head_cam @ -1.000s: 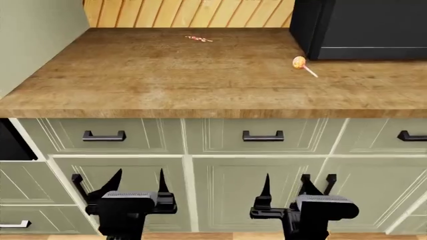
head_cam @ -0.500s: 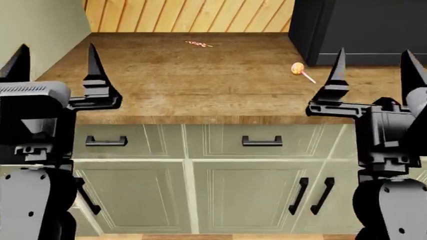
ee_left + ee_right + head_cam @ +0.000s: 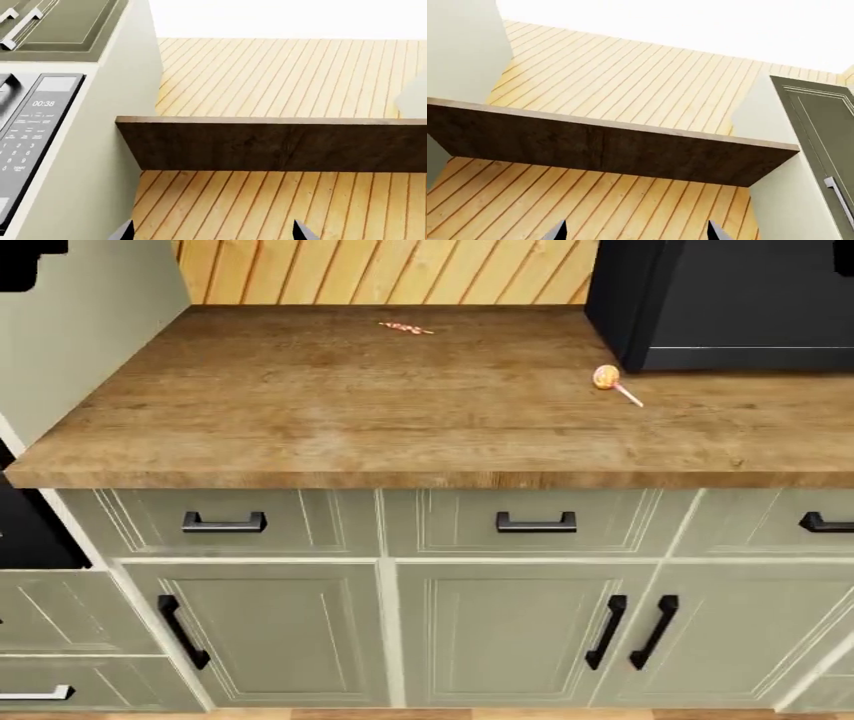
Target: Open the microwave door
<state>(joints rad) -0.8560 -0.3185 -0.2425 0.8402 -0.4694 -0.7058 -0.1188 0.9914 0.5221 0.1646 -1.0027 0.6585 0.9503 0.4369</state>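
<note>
Both arms almost gone from head view since 0.5 s ago. Microwave door in tall unit at wooden counter's (image 3: 334, 410) left, nearer left gripper; left gripper (image 3: 212, 231) & right both spread wide.

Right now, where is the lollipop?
In the head view, the lollipop lies on the wooden counter, toward the right, just in front of the black box's near left corner.

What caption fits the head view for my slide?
Wooden countertop over green cabinets, a lollipop lying beside the matte-black box, bits of the grippers in the top corners.
</note>
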